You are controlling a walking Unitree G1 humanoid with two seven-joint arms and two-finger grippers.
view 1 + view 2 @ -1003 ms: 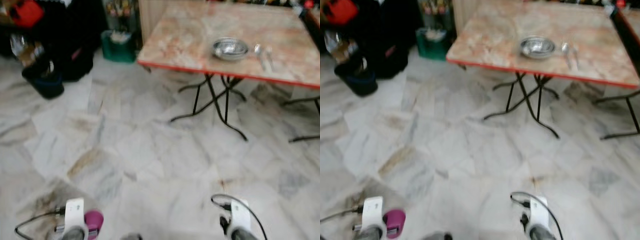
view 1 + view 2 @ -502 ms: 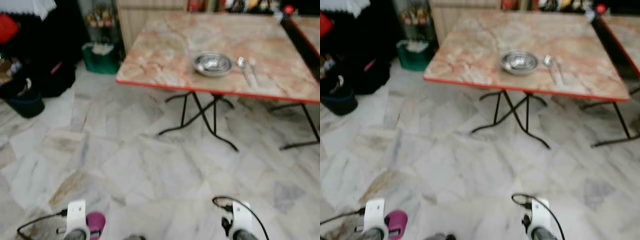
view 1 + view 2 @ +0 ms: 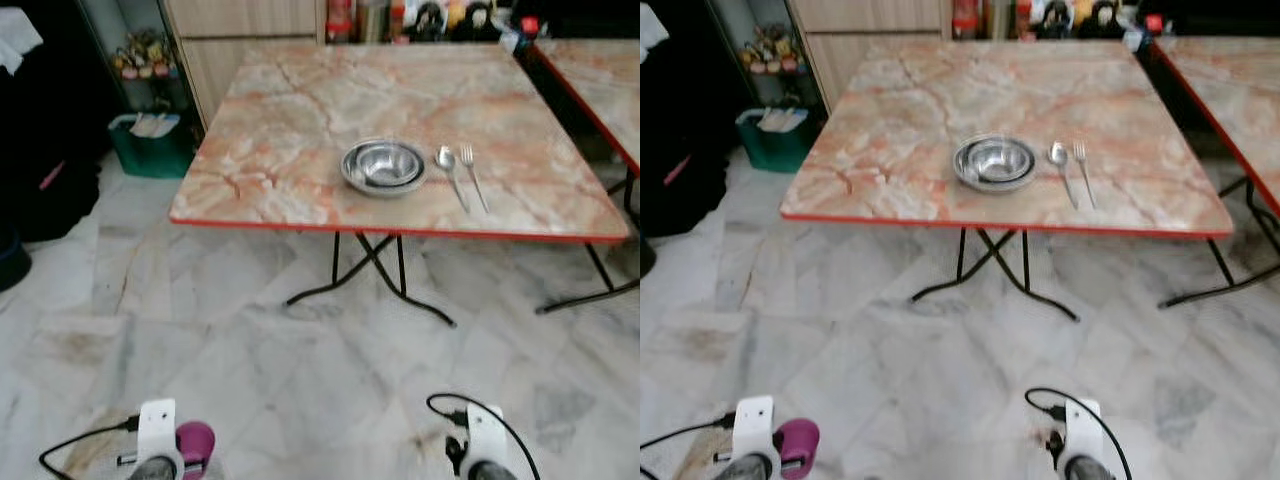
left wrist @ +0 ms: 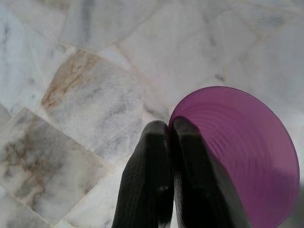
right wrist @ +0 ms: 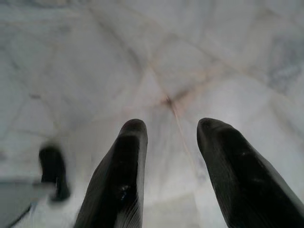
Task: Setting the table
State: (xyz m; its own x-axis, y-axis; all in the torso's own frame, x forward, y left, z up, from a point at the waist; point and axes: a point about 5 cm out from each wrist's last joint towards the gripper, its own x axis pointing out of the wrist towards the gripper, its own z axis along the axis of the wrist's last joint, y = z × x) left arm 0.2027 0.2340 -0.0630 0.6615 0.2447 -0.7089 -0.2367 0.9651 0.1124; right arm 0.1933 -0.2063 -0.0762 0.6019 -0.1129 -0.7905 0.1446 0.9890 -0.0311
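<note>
The left gripper (image 4: pixel 164 130) hangs low over the marble floor (image 3: pixel 300 380), its two black fingers (image 4: pixel 152 161) pressed together on the rim of a purple cup (image 4: pixel 242 156). One finger lies inside the cup's wall and the other outside it, so the cup sits just beside the fingers, with its open mouth facing the wrist camera. From the head views, the cup (image 3: pixel 194 445) shows as a magenta shape right next to the left wrist at the bottom edge.

The right gripper (image 5: pixel 171 137) also hangs over the floor, its fingers (image 5: pixel 126 161) spread apart with nothing between them, only pale marble tiles beyond.

Well ahead of both sets of fingers stands a table (image 3: pixel 290 130) with a marbled pink top, a red edge and black folding legs. On it, near the front edge, lie stacked steel bowls (image 3: pixel 383 166). Just to their right are a spoon (image 3: pixel 448 170) and a fork (image 3: pixel 472 175), side by side, apart from the bowls and nearly parallel to each other.

To the left of the table, against the wall, sits a green basket (image 3: pixel 152 145), with a wooden cabinet (image 3: pixel 245 30) to its right. A second table (image 3: pixel 600 80) of the same kind stands on the right.
</note>
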